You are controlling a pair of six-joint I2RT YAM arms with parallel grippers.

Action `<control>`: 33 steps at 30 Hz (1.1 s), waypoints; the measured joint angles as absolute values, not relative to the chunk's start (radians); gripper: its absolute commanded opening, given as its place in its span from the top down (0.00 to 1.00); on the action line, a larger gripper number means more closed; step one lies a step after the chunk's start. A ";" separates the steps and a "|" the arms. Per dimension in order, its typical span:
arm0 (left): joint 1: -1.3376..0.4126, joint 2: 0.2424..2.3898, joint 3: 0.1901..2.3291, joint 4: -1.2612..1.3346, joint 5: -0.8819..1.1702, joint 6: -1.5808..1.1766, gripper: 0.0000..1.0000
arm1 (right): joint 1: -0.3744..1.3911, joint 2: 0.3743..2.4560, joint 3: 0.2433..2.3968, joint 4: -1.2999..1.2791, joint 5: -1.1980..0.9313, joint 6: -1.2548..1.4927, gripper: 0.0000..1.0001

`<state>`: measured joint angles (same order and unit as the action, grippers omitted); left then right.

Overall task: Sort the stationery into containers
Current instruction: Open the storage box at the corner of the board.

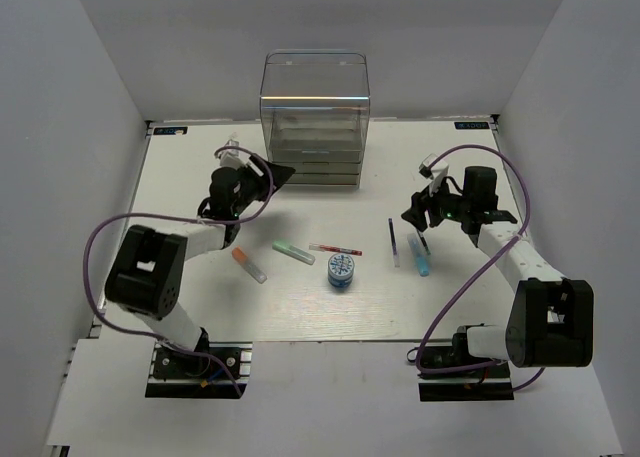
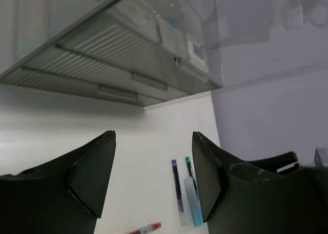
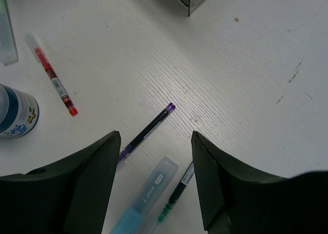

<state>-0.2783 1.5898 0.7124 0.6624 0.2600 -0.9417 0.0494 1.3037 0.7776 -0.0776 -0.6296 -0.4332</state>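
Our right tool [image 3: 155, 142] hangs with jaws spread and empty above the light-blue marker [image 3: 141, 206]. The marker lies on the desk [image 3: 246, 65] at the 3 o'clock of the blue-and-white jar, between a purple pen [image 3: 146, 131] and a green pen [image 3: 177, 193]. We should centre on the marker's barrel and close across it alone. Our left tool [image 2: 154, 142], likewise spread and empty, faces the drawer cabinet [image 2: 128, 49] at 12 o'clock. We judge it should pull out a drawer.
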 measured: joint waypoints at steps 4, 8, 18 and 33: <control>-0.319 1.715 0.785 0.758 0.211 -0.992 0.30 | 0.054 1.304 0.778 -0.072 -0.644 -0.427 0.38; -0.347 1.802 0.822 0.831 0.160 -1.034 0.31 | 0.055 1.304 0.778 -0.072 -0.654 -0.427 0.38; -0.375 1.956 0.965 0.915 0.095 -1.086 0.38 | 0.057 1.304 0.778 -0.071 -0.656 -0.429 0.38; -0.384 2.024 0.994 1.028 0.073 -1.188 0.58 | 0.059 1.317 0.771 -0.068 -0.655 -0.449 0.38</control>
<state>-0.3840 2.0239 0.9936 1.0279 0.0731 -1.1885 0.0593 1.3170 0.7708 -0.0685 -0.6552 -0.4492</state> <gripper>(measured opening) 0.462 0.625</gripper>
